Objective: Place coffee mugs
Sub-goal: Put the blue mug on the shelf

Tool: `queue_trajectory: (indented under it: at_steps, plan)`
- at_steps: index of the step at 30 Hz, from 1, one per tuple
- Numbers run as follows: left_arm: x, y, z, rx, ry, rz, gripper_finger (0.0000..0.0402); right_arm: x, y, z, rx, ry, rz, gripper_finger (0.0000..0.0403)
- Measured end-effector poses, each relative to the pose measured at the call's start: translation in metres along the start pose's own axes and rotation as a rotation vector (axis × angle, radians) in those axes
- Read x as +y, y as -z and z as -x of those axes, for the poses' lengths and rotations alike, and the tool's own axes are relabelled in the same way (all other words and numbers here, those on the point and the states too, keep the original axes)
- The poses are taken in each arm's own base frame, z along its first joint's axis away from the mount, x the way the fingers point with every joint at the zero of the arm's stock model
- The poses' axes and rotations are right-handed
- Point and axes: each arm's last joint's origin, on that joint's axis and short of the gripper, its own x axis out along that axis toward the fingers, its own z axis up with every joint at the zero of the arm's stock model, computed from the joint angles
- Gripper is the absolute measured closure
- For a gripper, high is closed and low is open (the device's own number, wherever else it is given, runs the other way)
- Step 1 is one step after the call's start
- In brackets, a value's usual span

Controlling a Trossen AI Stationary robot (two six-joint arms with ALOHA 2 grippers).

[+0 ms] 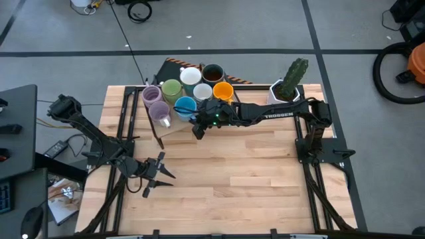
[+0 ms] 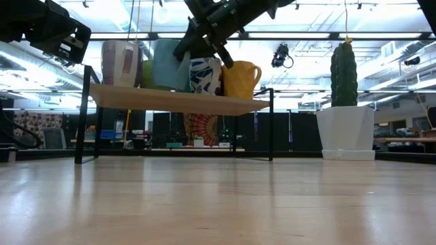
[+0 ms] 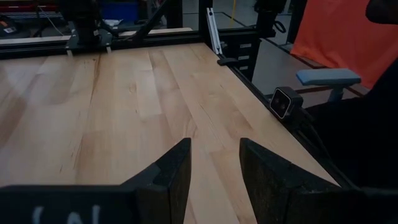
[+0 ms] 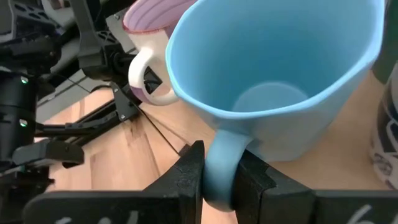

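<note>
One blue mug (image 4: 273,81) | handle btwn right gripper (image 4: 222,180) jaws | pinched

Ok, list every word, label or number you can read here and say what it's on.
"TROSSEN": white letters on the right arm, high view.
White marks at the base of the left gripper and right gripper: cut off, unreadable.
No other readable text.

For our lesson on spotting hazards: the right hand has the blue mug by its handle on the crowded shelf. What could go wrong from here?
1. The right hand pinches only the blue mug by its handle; it might swivel or slip.
2. The purple mug stands close beside it and could get knocked.
3. The shelf is raised, so a nudged mug could fall.
</note>
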Motion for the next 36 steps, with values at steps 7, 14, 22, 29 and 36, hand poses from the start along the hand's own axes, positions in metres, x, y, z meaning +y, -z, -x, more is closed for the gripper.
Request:
queue_trajectory:
  at_steps: [7,14,22,29,36]
  plan:
    - [0.0,-0.0001,0.0,0.0,0.0,0.0,0.026,0.0,0.0014,-0.0015,-0.021,-0.02,-0.087,0.0339]
    - [-0.0001,-0.0003,0.0,-0.001,0.0,0.001,0.026,0.0005,0.0003,-0.0014,-0.033,-0.023,-0.093,0.0329]
    - [-0.0001,-0.0002,0.0,-0.001,0.0,0.001,0.026,0.0002,0.0013,-0.0011,-0.021,-0.021,-0.116,0.0327]
    - [-0.0002,-0.0004,0.0,-0.001,0.001,0.002,0.026,0.0003,0.0013,-0.0011,-0.021,-0.021,-0.106,0.0324]
    - [-0.0002,-0.0004,0.0,-0.001,0.001,0.002,0.026,0.001,0.0018,-0.001,-0.015,-0.029,-0.081,0.0288]
